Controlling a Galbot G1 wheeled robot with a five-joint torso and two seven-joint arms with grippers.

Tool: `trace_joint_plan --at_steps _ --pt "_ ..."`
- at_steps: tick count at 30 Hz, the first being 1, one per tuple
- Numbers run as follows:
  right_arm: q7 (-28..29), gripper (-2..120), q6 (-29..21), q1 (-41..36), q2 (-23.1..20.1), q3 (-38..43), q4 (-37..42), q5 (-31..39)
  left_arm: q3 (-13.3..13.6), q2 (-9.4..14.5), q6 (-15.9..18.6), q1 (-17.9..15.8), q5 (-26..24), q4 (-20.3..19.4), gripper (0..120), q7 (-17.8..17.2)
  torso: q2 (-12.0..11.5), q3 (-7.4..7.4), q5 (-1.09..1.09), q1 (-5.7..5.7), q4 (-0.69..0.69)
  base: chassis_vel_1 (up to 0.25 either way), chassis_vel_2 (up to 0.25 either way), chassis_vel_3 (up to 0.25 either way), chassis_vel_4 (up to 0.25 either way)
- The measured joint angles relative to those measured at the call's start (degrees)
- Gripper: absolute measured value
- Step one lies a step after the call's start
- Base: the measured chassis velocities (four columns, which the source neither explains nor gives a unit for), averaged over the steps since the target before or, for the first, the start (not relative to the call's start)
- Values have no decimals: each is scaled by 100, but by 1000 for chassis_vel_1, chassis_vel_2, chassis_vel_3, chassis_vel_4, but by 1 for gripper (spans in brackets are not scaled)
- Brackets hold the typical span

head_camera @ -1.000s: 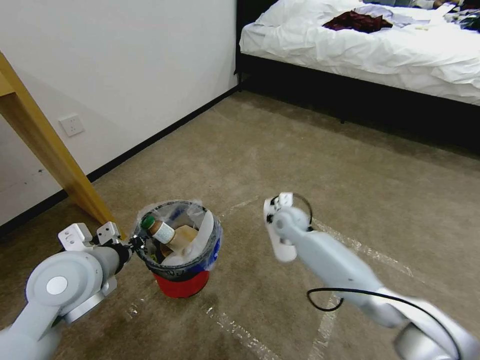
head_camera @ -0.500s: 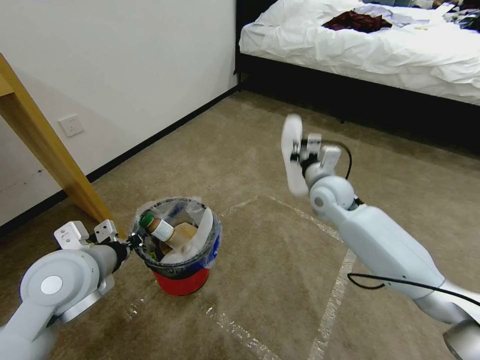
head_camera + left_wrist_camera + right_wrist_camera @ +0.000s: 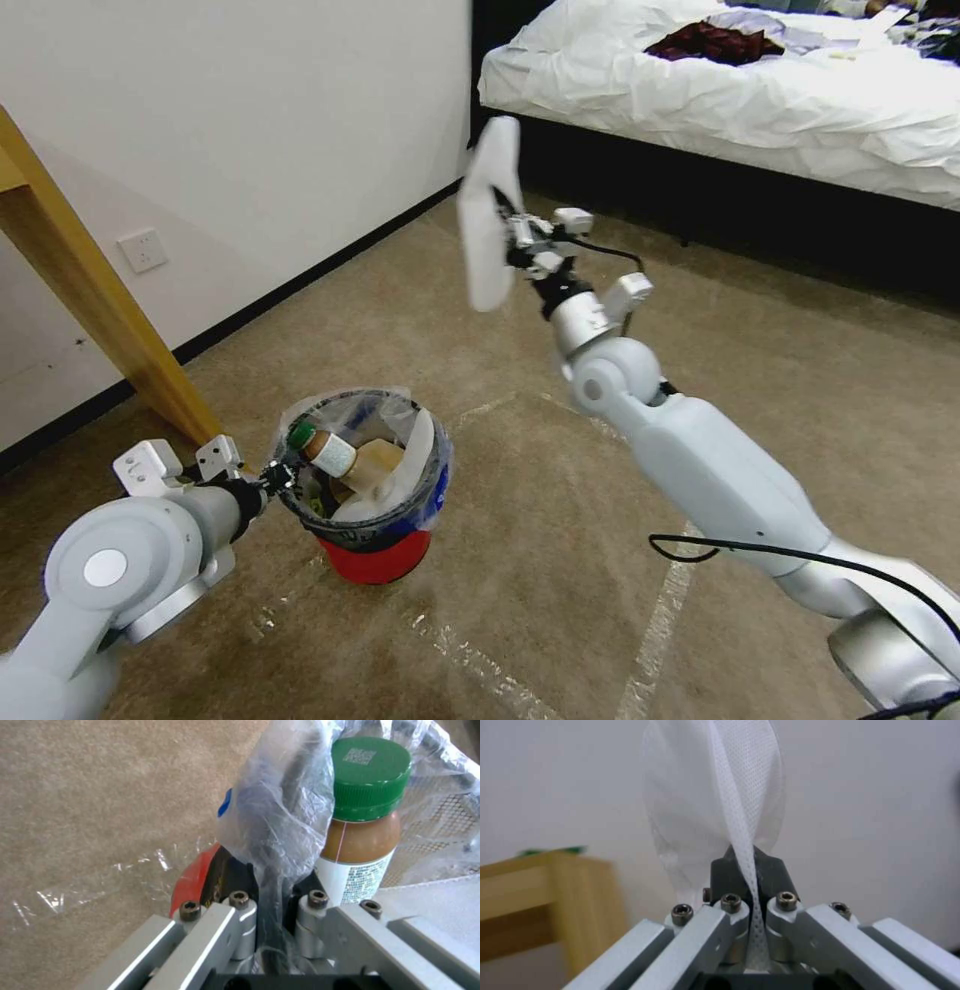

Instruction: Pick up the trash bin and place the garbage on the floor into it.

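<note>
Two arms in the head view, both loaded. Left arm comes in low from the near left corner, elbow joint big in the foreground, forearm level and reaching right; left tool [image 3: 272, 481] clamps the near-left rim of the trash bin [image 3: 375, 560]. Left wrist view: fingers [image 3: 243, 930] pinched tight on the rim with the clear liner bag [image 3: 280, 813] bunched between them. Bin sits upright, low on the floor [image 3: 560, 590] between pale tape lines; contact with the carpet cannot be told. Inside the bin: green-capped bottle [image 3: 325, 452] lying tilted near the left rim, brown paper bag [image 3: 375, 465] beside it, white slipper [image 3: 420, 450] standing along the right wall. Right arm rises from the near right corner, forearm angled up and left, wrist bent, well above the bin and to its right. Right tool [image 3: 515, 238] grips a second flat white slipper [image 3: 488, 215] by its edge; it hangs vertical, high in the air. Right wrist view: fingers [image 3: 772, 877] closed narrow on the mesh fabric. Wooden bench leg [image 3: 100, 310] at left; bed [image 3: 750, 100] behind.
</note>
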Motion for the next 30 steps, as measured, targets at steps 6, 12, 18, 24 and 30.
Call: trace_joint_plan --at_steps 6,12,18,24,30 --pt "-579 0 117 260 298 -610 -254 -142 80 -75 -1 1 29 0 4 41 0 0 0 0 0 0 0 0 0" --pt "-720 0 280 373 581 -1192 -667 -384 118 -131 -2 -13 48 2 4 59 0 0 0 0 0 0 0 0 0" --pt "-751 0 367 340 795 -1549 -1035 -643 123 -174 -3 9 64 0 4 60 0 0 1 0 0 0 0 0 0" --pt "-825 0 518 316 854 -1770 -1439 -1050 104 -186 5 21 65 -2 4 61 0 0 1 0 0 0 0 0 0" --pt "-918 0 610 161 820 -1772 -1710 -1244 99 -195 18 37 78 -5 4 67 0 0 1 0 0 0 0 0 0"
